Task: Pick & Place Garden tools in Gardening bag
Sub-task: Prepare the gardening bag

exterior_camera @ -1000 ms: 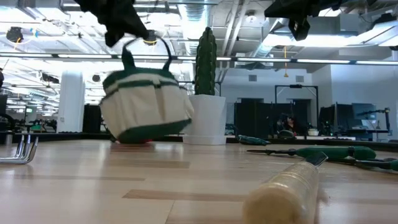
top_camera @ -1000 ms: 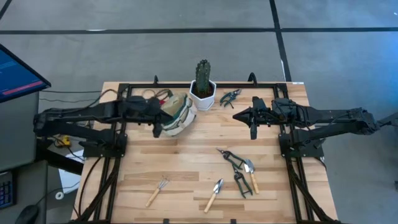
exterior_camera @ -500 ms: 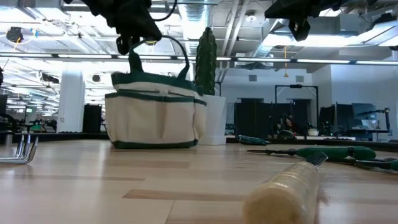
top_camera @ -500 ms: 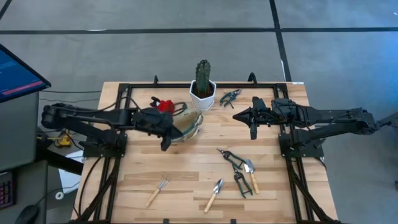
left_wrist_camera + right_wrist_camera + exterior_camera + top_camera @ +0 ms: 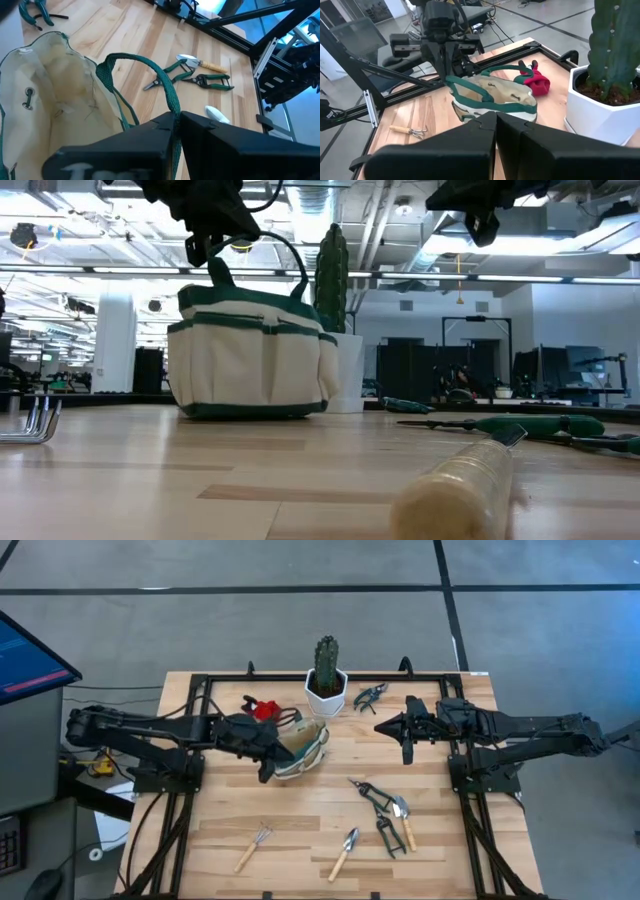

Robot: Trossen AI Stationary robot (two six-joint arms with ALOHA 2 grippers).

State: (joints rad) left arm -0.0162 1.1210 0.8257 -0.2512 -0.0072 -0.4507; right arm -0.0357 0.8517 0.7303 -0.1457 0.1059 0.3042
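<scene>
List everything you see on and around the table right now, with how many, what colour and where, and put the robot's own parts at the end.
gardening bag: one, cream with green trim, upright at table centre-left, beside the cactus pot.
cactus: one, green, in a white pot at the table's far edge.
red cloth bundle: one, red, behind the bag.
small shears: one, dark green, right of the pot.
pruning shears: two, dark green handles, near-right of centre.
trowels: two, metal with wooden handles, one by the shears, one at the near edge.
hand fork: one, wooden handle, near-left.
monitor: one, blue screen, left of the table.
left gripper: one, dark, jaws shut on the bag's green handle.
right gripper: one, dark, jaws shut, hanging empty above the table's right side.
</scene>
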